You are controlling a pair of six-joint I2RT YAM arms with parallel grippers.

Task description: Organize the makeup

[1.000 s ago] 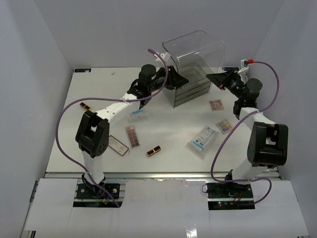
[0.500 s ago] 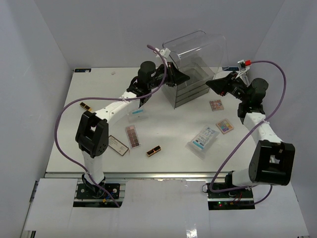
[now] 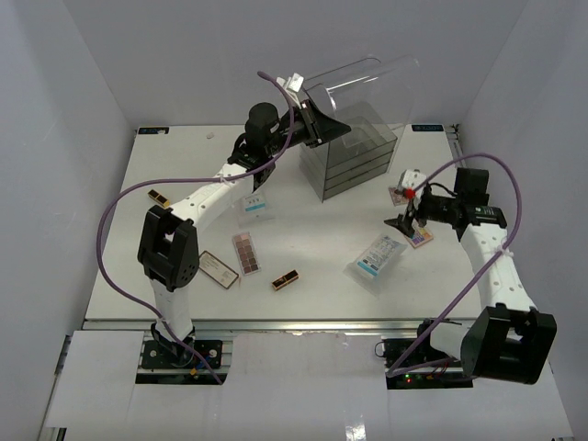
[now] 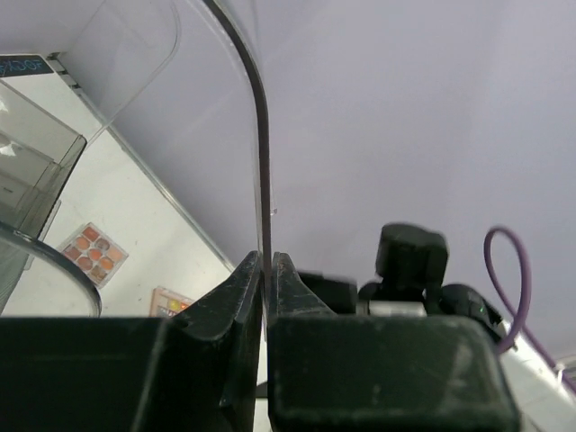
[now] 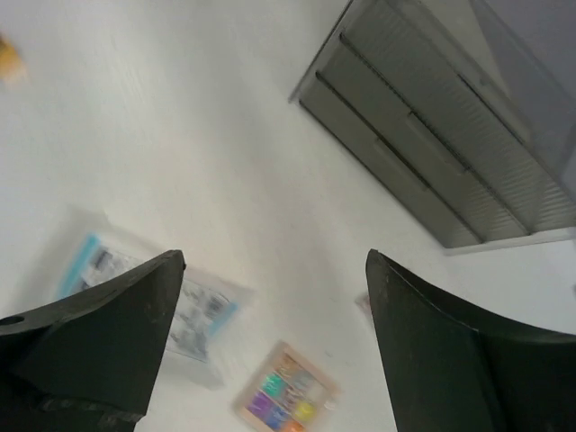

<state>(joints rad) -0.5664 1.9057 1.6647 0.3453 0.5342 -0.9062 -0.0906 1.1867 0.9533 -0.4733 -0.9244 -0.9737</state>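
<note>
The left gripper (image 3: 315,126) is clenching the clear lid (image 3: 366,78). The right gripper (image 3: 402,223) is hovering, released, over makeup (image 3: 377,257) all lying unsorted.

Overhead, I log the drawer box (image 3: 354,167) at the back centre of the table (image 3: 184,165), its lid (image 3: 363,81) tipped up above it. Left of the box lies the left sachet (image 3: 257,205). In front of that sachet are the near palette (image 3: 245,252), a flat case (image 3: 220,269) just to its left and the lipstick tube (image 3: 286,279) to its right, with a second tube (image 3: 159,197) by the left edge. Right of the box I list the rear palette (image 3: 401,194), the third palette (image 3: 421,237) in front of it, and the right sachet (image 3: 378,258) nearer still.
</note>
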